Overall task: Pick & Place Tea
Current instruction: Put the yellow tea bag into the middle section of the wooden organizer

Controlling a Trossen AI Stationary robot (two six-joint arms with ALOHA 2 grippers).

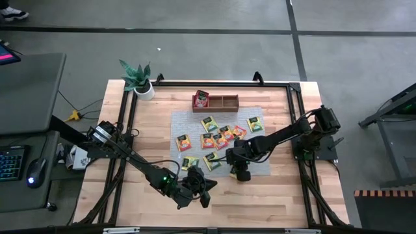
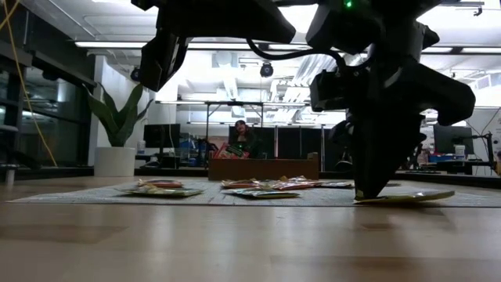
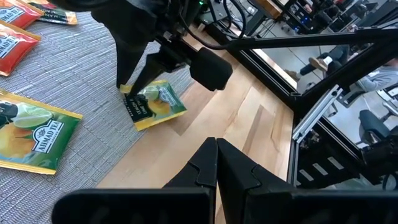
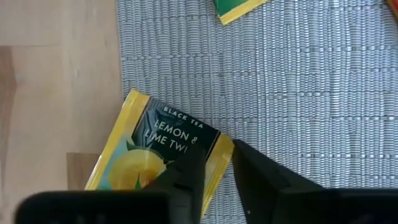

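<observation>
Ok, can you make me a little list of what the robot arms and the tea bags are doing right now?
right gripper: down on the mat's front edge, fingers closing around a corner of the yellow lemon tea bag
left gripper: shut, empty, over bare wood near the table's front
other tea bags: scattered flat on the grey mat
wooden tray: behind the mat, one red bag inside
plant: back left corner

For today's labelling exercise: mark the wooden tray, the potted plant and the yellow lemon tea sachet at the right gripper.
wooden tray (image 1: 223,101), high view, an empty compartment's floor.
potted plant (image 1: 145,90), high view, white pot.
yellow lemon tea sachet (image 4: 163,140), right wrist view, dark label patch.
</observation>
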